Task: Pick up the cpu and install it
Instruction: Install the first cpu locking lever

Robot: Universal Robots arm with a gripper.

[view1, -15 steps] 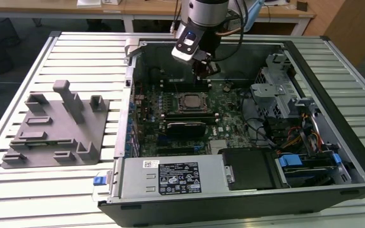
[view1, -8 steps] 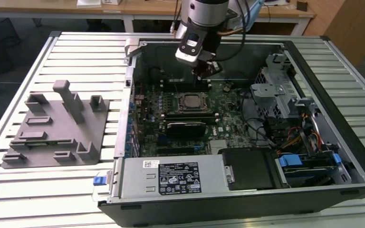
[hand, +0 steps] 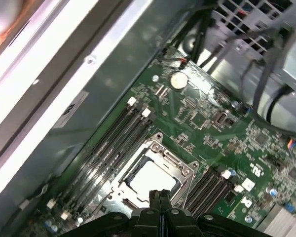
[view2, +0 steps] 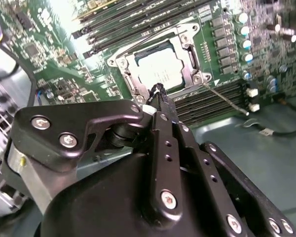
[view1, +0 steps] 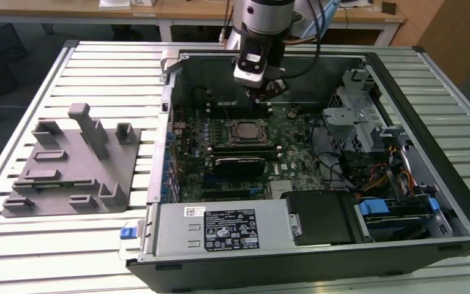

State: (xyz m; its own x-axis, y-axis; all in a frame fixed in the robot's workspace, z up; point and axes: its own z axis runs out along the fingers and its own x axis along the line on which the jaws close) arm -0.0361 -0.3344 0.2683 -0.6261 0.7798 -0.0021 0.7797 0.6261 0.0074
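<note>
Small flat square cpu with shiny silver metal top and thin darker rim: lying flat inside the square metal socket frame on the green motherboard of the open black computer case. Black two-finger gripper is hanging just above the cpu's edge, its fingertips pressing together and gripping nothing. Grey plastic fixture plate is sitting outside the case, at the exterior view's left.
</note>
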